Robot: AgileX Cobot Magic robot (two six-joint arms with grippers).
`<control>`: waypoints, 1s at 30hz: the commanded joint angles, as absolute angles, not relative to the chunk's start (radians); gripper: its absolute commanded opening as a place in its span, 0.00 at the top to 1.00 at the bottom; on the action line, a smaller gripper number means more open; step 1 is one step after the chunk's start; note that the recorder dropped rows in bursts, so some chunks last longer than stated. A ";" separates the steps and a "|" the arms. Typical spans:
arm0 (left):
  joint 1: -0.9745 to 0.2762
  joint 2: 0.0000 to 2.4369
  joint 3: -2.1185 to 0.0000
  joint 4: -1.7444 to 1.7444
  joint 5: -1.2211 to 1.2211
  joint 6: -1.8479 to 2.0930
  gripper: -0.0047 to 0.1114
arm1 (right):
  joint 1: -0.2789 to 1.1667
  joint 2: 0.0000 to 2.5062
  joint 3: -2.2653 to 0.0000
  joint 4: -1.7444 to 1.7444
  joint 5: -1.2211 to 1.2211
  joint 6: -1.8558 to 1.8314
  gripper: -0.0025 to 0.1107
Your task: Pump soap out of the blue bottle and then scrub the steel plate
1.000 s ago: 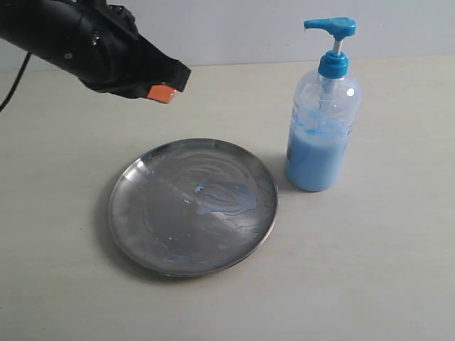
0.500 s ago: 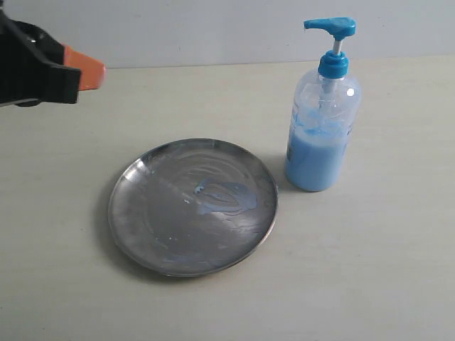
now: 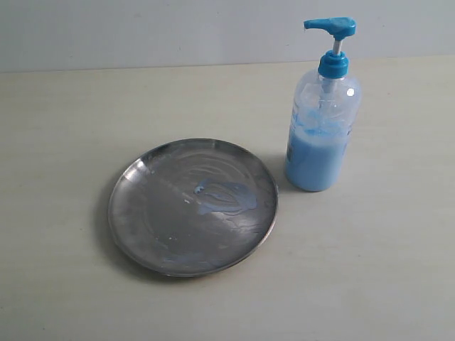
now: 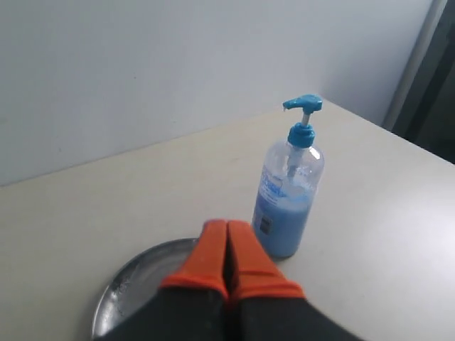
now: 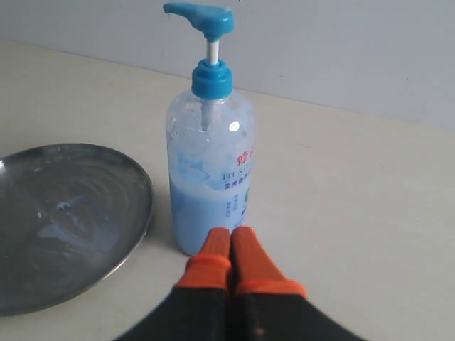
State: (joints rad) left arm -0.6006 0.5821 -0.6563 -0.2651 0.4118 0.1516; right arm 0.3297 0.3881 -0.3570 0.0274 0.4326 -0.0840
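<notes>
While left end effector (image 4: pixel 226 226) and right end effector (image 5: pixel 231 233) are sitting shut, empty, soap (image 3: pixel 226 196) is slicking steel plate (image 3: pixel 142 213), risking skid into blue bottle (image 3: pixel 320 142) at right.

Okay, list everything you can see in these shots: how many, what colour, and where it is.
steel plate: one, shiny grey, flat on the table, left of centre in the exterior view.
soap: one smeared patch, light blue, near the middle of the plate, with thinner streaks around it.
blue bottle: one, clear with light blue liquid and a bright blue pump, upright just right of the plate.
table: one, pale beige, under everything.
wall: one, pale grey, behind the table.
left end effector: one, orange fingers on black, shut and empty, above the plate's edge.
right end effector: one, orange fingers on black, shut and empty, in front of the bottle.
</notes>
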 commanded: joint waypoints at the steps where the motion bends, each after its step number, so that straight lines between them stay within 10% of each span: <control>1: -0.598 0.507 -0.591 -0.262 0.355 0.155 0.96 | 0.326 0.350 -0.354 0.028 0.391 -0.090 0.98; 30: -0.598 0.474 -0.477 -0.242 0.299 0.209 0.96 | 0.326 0.297 -0.354 0.026 0.361 -0.103 0.98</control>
